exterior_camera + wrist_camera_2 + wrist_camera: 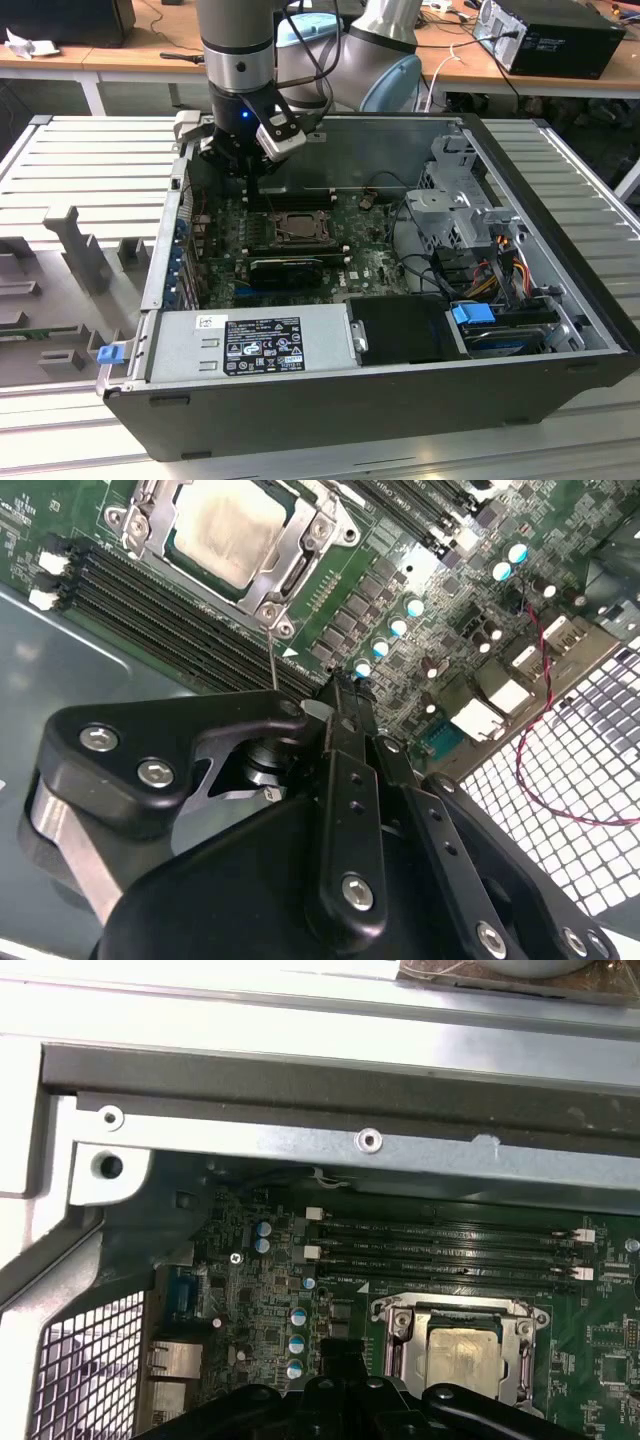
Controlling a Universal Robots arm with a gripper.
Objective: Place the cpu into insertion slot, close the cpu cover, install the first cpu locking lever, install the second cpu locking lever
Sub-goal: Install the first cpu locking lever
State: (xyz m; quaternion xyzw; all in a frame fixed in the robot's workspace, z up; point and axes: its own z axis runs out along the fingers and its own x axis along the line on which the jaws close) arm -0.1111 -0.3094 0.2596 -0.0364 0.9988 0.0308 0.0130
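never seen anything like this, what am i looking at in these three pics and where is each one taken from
This is a robot arm working inside an open computer case, which lies on a ribbed metal table. The exterior view comes from a camera standing off the arm. Both wrist views come from cameras riding on the arm, looking past its black gripper at the green circuit board. On that board the cpu, a small silvery square chip, sits in the insertion slot, with the cpu cover, a thin metal frame, lying over its edges. A thin lever rises from the slot's corner toward the gripper; whether they touch I cannot tell. The gripper hangs over the board near the chip.
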